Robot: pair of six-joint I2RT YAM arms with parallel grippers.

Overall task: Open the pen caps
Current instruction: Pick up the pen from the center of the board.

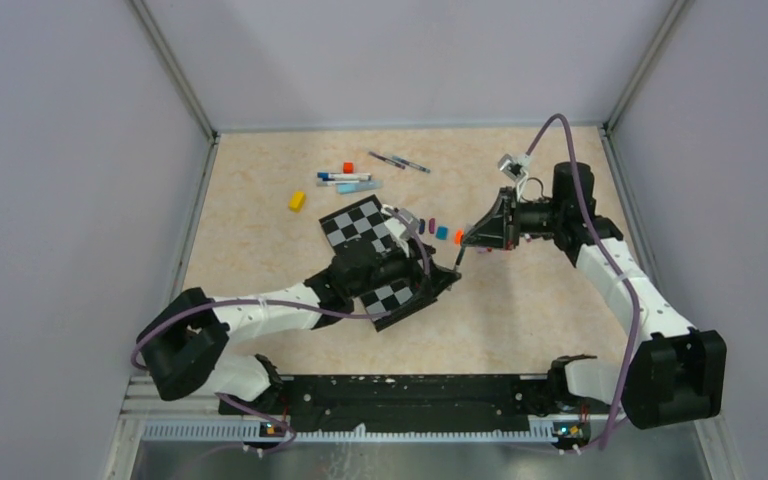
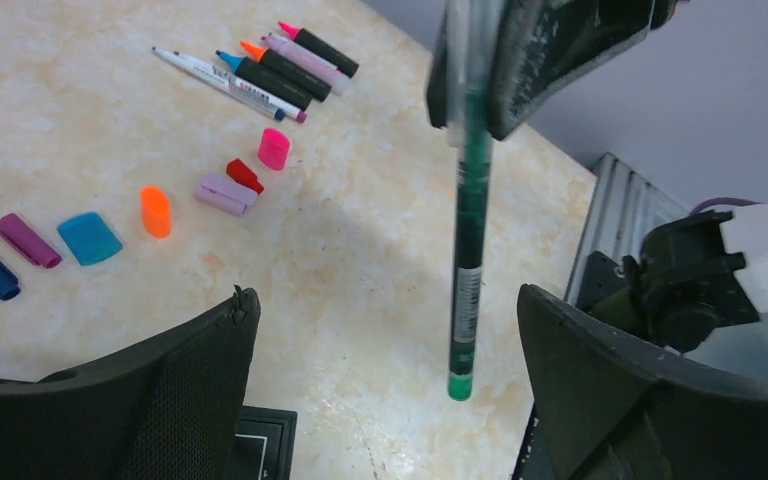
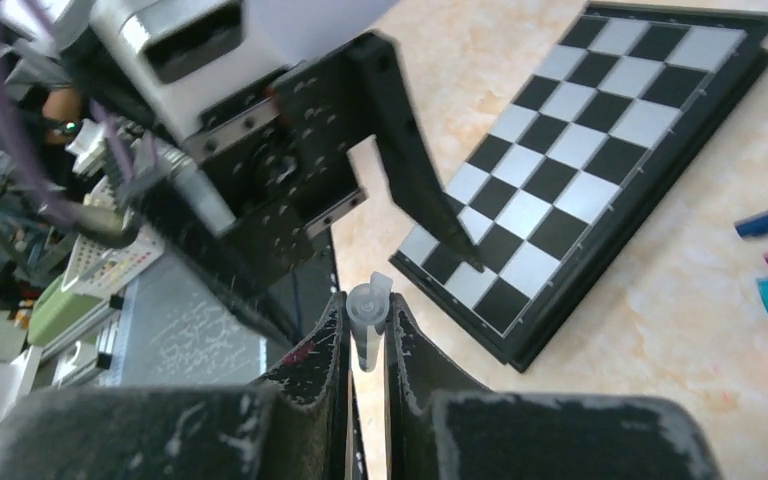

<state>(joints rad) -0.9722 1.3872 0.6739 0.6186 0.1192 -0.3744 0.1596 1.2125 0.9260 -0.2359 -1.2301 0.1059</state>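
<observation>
The right jaws clamp the green pen [image 2: 468, 250] by its top end; the left jaws gape around its lower end, touching nothing. Loose pen caps [image 2: 155, 211] lie on the desk [image 2: 360, 250] just beside the checkerboard [image 1: 355, 225]. Light, stiff, likely slick: pinch squarely across mid-body.

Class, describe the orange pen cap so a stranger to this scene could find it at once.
Start at the checkerboard on the tan table; a row of loose caps lies right of it. The orange cap sits between the teal cap and the lilac cap, the row's only orange piece.
</observation>
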